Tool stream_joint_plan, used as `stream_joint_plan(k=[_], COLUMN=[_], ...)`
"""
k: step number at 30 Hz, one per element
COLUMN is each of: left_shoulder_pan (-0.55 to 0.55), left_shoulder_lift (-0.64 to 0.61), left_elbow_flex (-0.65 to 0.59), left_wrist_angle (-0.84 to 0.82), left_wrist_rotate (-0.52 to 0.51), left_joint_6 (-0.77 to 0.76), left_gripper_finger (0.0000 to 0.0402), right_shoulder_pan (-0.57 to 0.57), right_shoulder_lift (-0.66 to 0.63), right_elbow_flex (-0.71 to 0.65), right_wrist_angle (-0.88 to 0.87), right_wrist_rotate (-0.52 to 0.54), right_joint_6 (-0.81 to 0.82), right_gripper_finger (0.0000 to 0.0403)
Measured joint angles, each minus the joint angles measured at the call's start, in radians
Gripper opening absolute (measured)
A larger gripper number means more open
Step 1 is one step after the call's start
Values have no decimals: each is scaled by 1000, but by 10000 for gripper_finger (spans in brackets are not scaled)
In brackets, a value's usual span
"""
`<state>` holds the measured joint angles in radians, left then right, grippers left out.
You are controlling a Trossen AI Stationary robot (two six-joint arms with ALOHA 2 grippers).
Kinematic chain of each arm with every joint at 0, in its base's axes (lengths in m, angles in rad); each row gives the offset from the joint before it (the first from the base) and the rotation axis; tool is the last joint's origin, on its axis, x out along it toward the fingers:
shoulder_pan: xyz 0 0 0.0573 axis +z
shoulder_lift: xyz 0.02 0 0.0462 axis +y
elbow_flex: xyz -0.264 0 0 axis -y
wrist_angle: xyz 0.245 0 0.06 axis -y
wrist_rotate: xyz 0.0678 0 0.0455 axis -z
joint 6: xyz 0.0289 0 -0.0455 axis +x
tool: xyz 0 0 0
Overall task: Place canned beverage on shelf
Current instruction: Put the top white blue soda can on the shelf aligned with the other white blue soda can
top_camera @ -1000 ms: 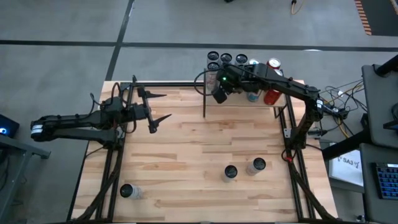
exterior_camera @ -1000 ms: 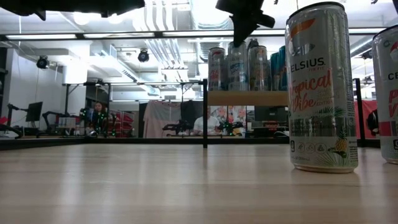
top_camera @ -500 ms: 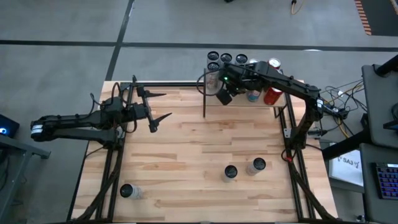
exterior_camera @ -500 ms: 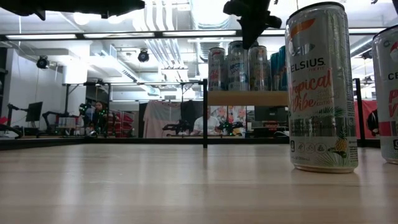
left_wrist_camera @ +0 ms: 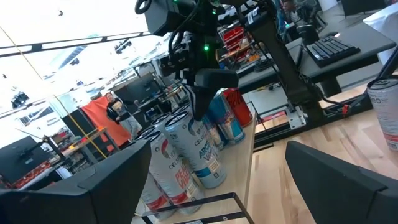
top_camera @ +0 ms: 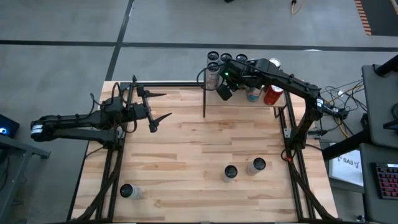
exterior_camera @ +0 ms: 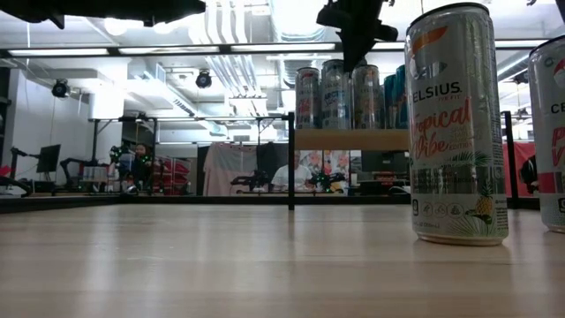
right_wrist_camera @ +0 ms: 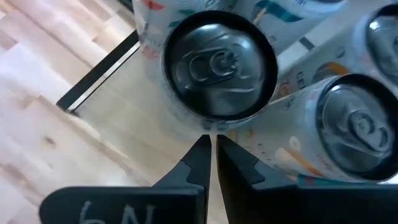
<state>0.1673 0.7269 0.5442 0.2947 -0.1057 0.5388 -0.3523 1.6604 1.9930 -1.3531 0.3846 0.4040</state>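
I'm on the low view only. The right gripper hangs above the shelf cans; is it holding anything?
Observer: No. The right gripper is shut and empty, its tips just beside a can top.
Operator: How many cans are left on the table?
Observer: Three by the high view: two standing near each other, one alone at the near left corner.
Operator: And the left gripper?
Observer: The left gripper is open and empty, above the table's left side, well away from the shelf.
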Motion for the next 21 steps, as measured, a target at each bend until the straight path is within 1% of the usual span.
stream_joint_plan(k=[2, 5, 6, 15, 21], left_shoulder_pan=[0, 4, 5, 5, 5], left_shoulder_lift=[0, 0, 0, 0, 0], left_elbow_flex=[0, 0, 0, 0, 0], left_wrist_angle=[0, -1, -1, -6, -6], left_wrist_rotate=[-9, -16, -16, -16, -17], left_joint_6=[0, 1, 1, 2, 2], left_gripper_finger=[356, 356, 356, 356, 356], right_shoulder_pan=[0, 1, 6, -3, -11], right_shoulder_lift=[0, 2, 6, 54, 53], right_elbow_flex=[0, -2, -3, -5, -5], right_wrist_angle=[-2, 11, 14, 27, 27], right_wrist_rotate=[-38, -128, -134, -23, -17], right_joint_6=[1, 1, -1, -11, 1], right_gripper_finger=[17, 17, 17, 17, 17])
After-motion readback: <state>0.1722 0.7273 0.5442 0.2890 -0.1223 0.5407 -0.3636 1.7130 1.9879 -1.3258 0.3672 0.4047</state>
